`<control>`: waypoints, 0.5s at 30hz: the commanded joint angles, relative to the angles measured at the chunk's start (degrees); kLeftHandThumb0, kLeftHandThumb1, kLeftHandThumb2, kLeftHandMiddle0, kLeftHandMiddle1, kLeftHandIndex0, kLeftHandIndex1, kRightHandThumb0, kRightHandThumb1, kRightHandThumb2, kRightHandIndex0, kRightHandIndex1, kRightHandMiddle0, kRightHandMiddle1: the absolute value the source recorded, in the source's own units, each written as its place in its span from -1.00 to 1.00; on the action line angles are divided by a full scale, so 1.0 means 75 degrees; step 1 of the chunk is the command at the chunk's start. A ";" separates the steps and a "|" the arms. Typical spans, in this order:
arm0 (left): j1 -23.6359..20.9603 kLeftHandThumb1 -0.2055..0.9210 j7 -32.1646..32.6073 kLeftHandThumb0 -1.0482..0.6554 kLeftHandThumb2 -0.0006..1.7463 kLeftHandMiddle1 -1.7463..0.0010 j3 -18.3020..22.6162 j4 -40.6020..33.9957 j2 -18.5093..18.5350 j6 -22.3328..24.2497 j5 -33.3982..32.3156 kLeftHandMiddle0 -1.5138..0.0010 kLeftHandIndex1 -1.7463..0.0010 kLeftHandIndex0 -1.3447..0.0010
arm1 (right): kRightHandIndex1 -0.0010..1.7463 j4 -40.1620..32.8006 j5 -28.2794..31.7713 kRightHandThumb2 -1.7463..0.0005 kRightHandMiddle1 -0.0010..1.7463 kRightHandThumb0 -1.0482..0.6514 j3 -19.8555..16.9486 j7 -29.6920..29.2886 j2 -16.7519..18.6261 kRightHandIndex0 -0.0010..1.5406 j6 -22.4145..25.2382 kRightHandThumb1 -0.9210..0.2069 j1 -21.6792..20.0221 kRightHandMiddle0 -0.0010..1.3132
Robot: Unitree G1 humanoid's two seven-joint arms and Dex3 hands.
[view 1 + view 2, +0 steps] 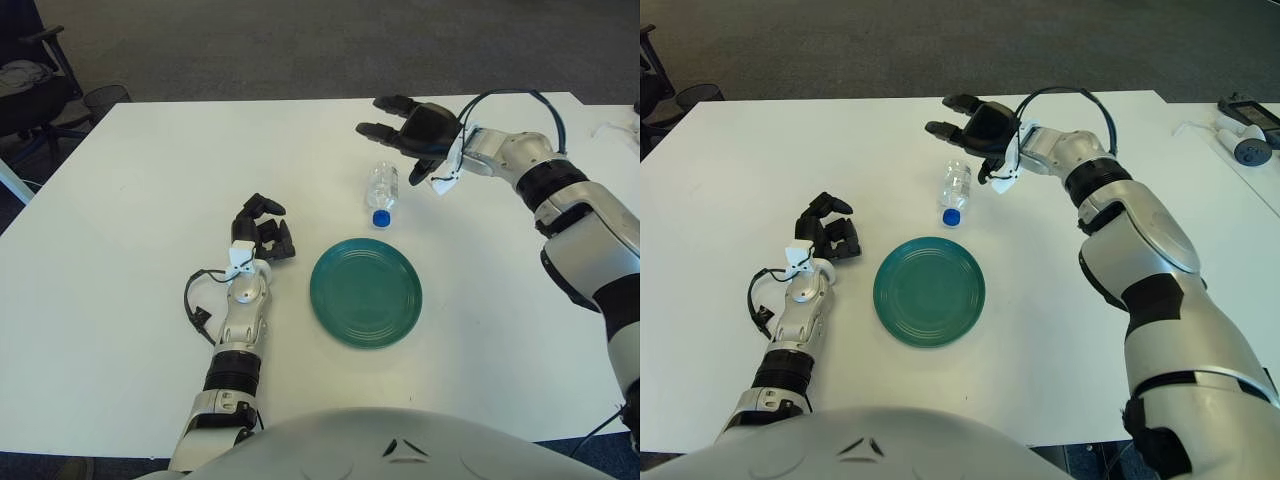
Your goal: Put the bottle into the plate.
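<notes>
Both eyes are looking forward and down from the robot's head onto the white table point(120, 300), close enough that its own chest is filling the bottom edge. They are sharing the green plate point(366, 292), the bottle point(381, 188) and both arms. The right eye, sitting slightly rightward, is taking in more of the right arm and the table's right end.

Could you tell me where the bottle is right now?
The bottle lies on the table, just beyond the green plate, below the open right hand.
</notes>
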 commanded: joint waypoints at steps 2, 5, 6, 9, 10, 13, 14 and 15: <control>0.0113 -0.59 0.0042 -0.49 0.92 -1.00 0.0006 -0.0001 0.0038 0.0160 0.0037 -0.74 -1.00 -0.28 | -1.00 -0.0016 -0.0069 0.88 -1.00 -1.00 0.0122 0.0124 0.0001 -1.00 -0.0115 -1.00 -0.0165 -1.00; 0.0126 -0.58 0.0002 -0.48 0.91 -1.00 -0.0005 -0.0025 0.0029 0.0164 0.0011 -0.74 -1.00 -0.27 | -1.00 -0.0074 -0.0061 0.87 -1.00 -1.00 0.0166 0.0222 -0.0016 -1.00 -0.0191 -1.00 -0.0148 -1.00; 0.0128 -0.58 0.0010 -0.48 0.91 -1.00 -0.0007 -0.0025 0.0027 0.0161 0.0017 -0.74 -1.00 -0.27 | -1.00 -0.0083 -0.0059 0.87 -1.00 -1.00 0.0174 0.0242 -0.0018 -1.00 -0.0200 -1.00 -0.0147 -1.00; 0.0134 -0.58 0.0083 -0.48 0.91 -1.00 -0.0015 -0.0032 0.0008 0.0196 0.0068 -0.74 -1.00 -0.27 | -1.00 -0.0122 -0.0069 0.86 -1.00 -1.00 0.0222 0.0383 -0.0019 -1.00 -0.0256 -1.00 -0.0135 -1.00; 0.0135 -0.58 0.0103 -0.48 0.91 -1.00 -0.0017 -0.0034 0.0002 0.0203 0.0081 -0.74 -1.00 -0.27 | -1.00 -0.0132 -0.0072 0.86 -1.00 -1.00 0.0231 0.0409 -0.0019 -1.00 -0.0264 -1.00 -0.0130 -1.00; 0.0129 -0.58 0.0207 -0.48 0.91 -1.00 -0.0021 -0.0031 -0.0020 0.0225 0.0137 -0.74 -1.00 -0.27 | -1.00 -0.0157 -0.0122 0.86 -1.00 -1.00 0.0315 0.0518 0.0015 -1.00 -0.0251 -1.00 -0.0104 -1.00; 0.0127 -0.58 0.0239 -0.48 0.91 -1.00 -0.0026 -0.0026 -0.0028 0.0224 0.0154 -0.74 -1.00 -0.27 | -1.00 -0.0164 -0.0138 0.86 -1.00 -1.00 0.0343 0.0544 0.0020 -1.00 -0.0243 -1.00 -0.0097 -1.00; 0.0124 -0.58 0.0267 -0.48 0.91 -1.00 -0.0030 -0.0017 -0.0031 0.0217 0.0171 -0.74 -1.00 -0.27 | -1.00 -0.0172 -0.0168 0.86 -1.00 -1.00 0.0382 0.0575 0.0029 -1.00 -0.0228 -1.00 -0.0090 -1.00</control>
